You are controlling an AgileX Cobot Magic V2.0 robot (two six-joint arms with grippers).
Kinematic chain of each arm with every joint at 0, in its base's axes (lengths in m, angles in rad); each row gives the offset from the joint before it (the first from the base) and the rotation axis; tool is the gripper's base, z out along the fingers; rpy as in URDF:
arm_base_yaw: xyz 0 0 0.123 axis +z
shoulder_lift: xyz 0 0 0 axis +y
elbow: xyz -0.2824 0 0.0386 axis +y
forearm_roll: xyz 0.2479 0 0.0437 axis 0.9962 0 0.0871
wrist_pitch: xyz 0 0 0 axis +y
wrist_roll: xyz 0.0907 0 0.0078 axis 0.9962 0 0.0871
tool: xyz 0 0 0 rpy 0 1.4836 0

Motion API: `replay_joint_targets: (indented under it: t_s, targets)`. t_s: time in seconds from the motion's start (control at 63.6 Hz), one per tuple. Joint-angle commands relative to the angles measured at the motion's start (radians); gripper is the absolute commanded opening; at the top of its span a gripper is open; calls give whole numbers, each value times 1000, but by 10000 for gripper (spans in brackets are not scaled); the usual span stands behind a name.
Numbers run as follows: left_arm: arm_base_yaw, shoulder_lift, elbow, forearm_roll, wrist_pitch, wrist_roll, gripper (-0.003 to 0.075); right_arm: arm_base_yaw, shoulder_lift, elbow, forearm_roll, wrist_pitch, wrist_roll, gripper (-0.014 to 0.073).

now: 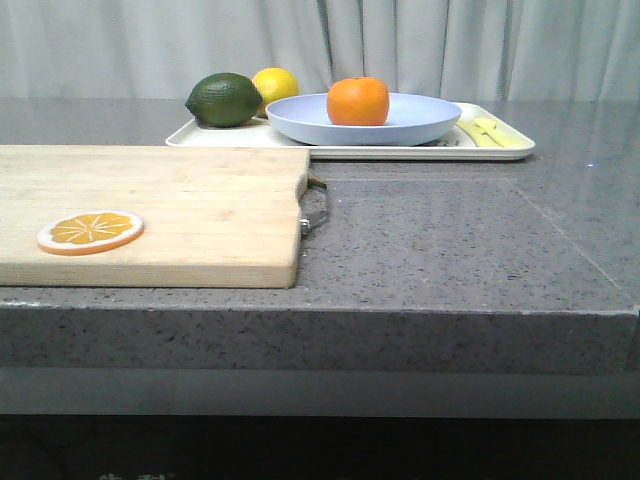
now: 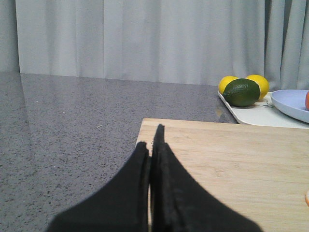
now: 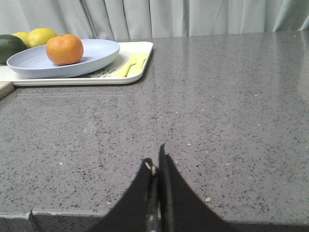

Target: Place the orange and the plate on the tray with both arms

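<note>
The orange [image 1: 358, 101] sits in the pale lavender-blue plate [image 1: 300, 120], and the plate rests on the off-white tray [image 1: 500, 148] at the back of the counter. The right wrist view shows the same: orange [image 3: 64, 49], plate [image 3: 101, 53], tray [image 3: 135, 77]. The plate's edge [image 2: 289, 102] and the tray [image 2: 251, 115] show in the left wrist view. My left gripper [image 2: 151, 140] is shut and empty over the near corner of the wooden board. My right gripper [image 3: 155, 162] is shut and empty at the counter's front edge. Neither arm shows in the front view.
A wooden cutting board [image 1: 180, 220] with a metal handle [image 1: 316, 208] lies front left, an orange slice disc [image 1: 90, 232] on it. A dark green avocado [image 1: 224, 100] and a yellow lemon [image 1: 276, 84] sit on the tray's left end, pale yellow pieces [image 1: 487, 131] on its right end.
</note>
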Motion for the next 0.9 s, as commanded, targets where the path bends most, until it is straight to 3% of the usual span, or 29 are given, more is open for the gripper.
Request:
replay_joint_targets:
  t_s: [0.0, 0.534, 0.88]
  targets:
    - [0, -23, 5, -10, -84, -8, -18, -7, -23, -5, -11, -77, -12, -62]
    - [0, -23, 5, -10, -84, -8, -18, -39, -23, -5, -116, -198, -13, -62]
    - [0, -23, 5, -10, -84, -8, -18, -49, -23, -5, -107, -178, 25, -62]
